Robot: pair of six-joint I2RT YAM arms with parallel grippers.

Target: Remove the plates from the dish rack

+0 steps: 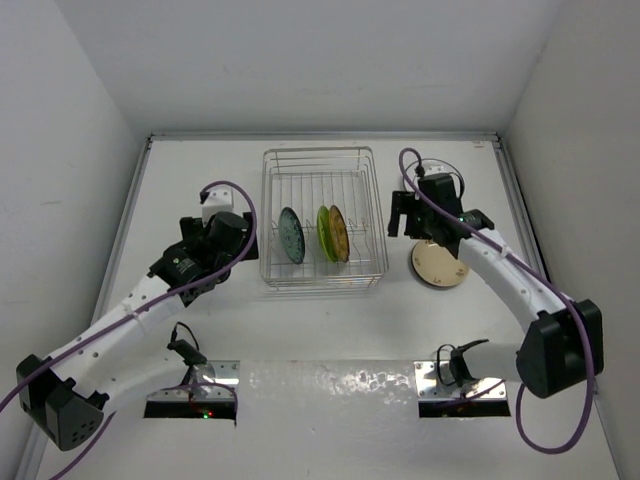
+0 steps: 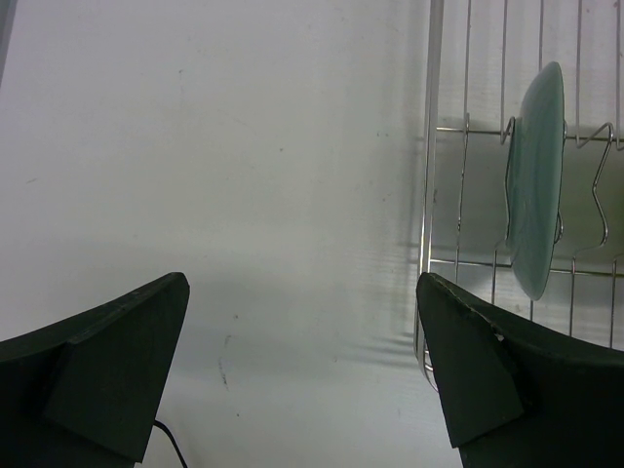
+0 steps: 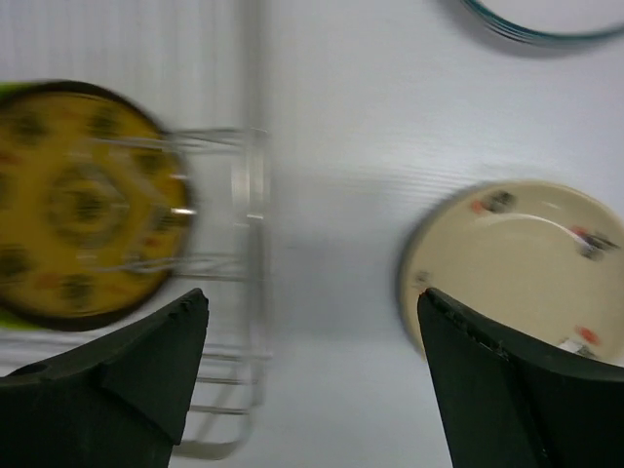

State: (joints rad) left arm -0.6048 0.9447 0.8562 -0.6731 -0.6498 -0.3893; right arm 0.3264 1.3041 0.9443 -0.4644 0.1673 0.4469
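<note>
A white desk [image 1: 200, 160] boxed in by plain white walls [image 1: 60, 110], seen from above and behind two robot arms. Toward the back, in the middle, sits the dish rack [image 1: 371, 215], a square silver wire basket. Three plates stand on edge inside it, held between upright tines [image 2: 597, 185]: a blue-grey plate [image 1: 291, 236] on the left, then a lime green plate [image 1: 323, 233] and a tan plate [image 1: 340, 233] with a dark pattern, these two close together. Their faces turn left and right, so each rim runs front to back.

Two plates are already out. A cream plate [image 1: 439, 264] with red marks lies flat on the desk just right of the rack, under the right arm. The right wrist view, which is blurred, also catches the edge of a ring-edged plate [image 3: 536, 24] beyond it.

The left claw [image 2: 302, 278] is spread wide and empty, beside the rack's left wall. The blue-grey plate lies to its right, just inside the wire, seen nearly edge-on. The right claw [image 3: 312, 292] is also spread and holds nothing. It hovers over the gap between the rack's right wall and the cream plate, with the tan plate to its left, face toward the camera.

Judging by position, each arm has its own nearest plate: blue-grey for the left, tan for the right. Either claw would probably need to close across a thin upper rim and lift straight up, clear of the tines.
</note>
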